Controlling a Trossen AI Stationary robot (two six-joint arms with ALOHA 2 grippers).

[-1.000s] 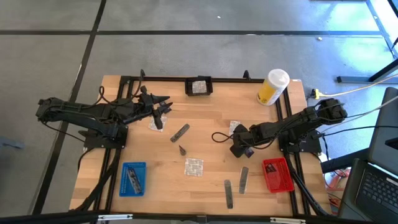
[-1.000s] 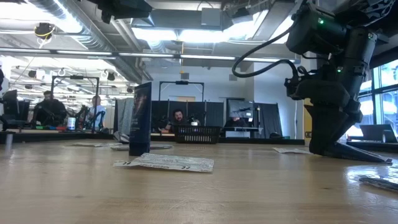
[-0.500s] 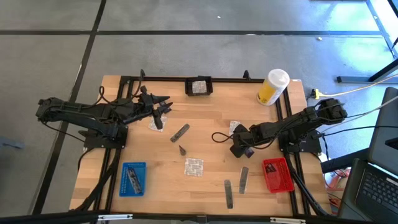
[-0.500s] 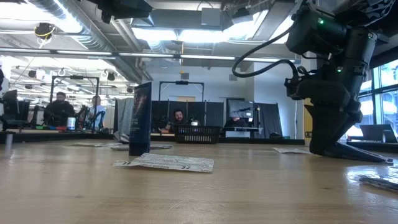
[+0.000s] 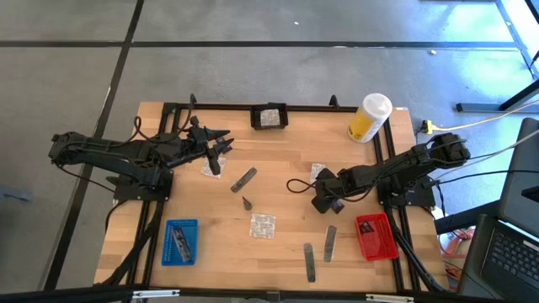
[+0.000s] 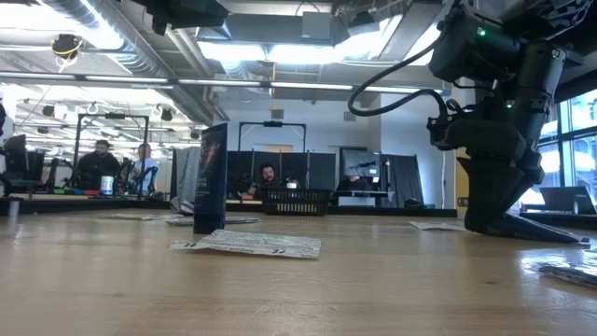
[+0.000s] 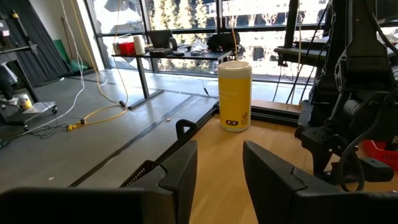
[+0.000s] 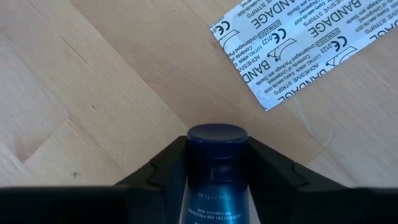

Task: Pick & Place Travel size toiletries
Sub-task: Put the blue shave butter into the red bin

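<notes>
My right gripper (image 5: 322, 204) points steeply down at the table's right middle, shut on a dark blue tube (image 8: 217, 163). A white bandage strip (image 8: 292, 43) lies flat on the wood just beyond it. Foil sachets (image 5: 262, 225) (image 5: 209, 168) (image 5: 318, 171) and grey sticks (image 5: 243, 179) (image 5: 329, 242) (image 5: 309, 261) lie flat on the table. A small dark tube (image 5: 246, 203) (image 6: 210, 177) stands upright on its end. My left gripper (image 5: 221, 143) (image 7: 219, 168) hangs level and open above the far left, holding nothing. My right gripper pinches the dark blue tube between its two fingers (image 8: 165, 171), one on each side, just behind the cap. The fingers come from above, slanting steeply down, and lie along the tube. The round cap end (image 8: 217, 138) sticks out past the fingertips toward the wood.
A yellow container with a white cap (image 5: 369, 118) (image 7: 234, 95) stands at the far right corner. A blue tray (image 5: 179, 242) sits near left, a red tray (image 5: 376, 236) near right. A black holder (image 5: 269, 116) with a sachet in it sits at the far edge.
</notes>
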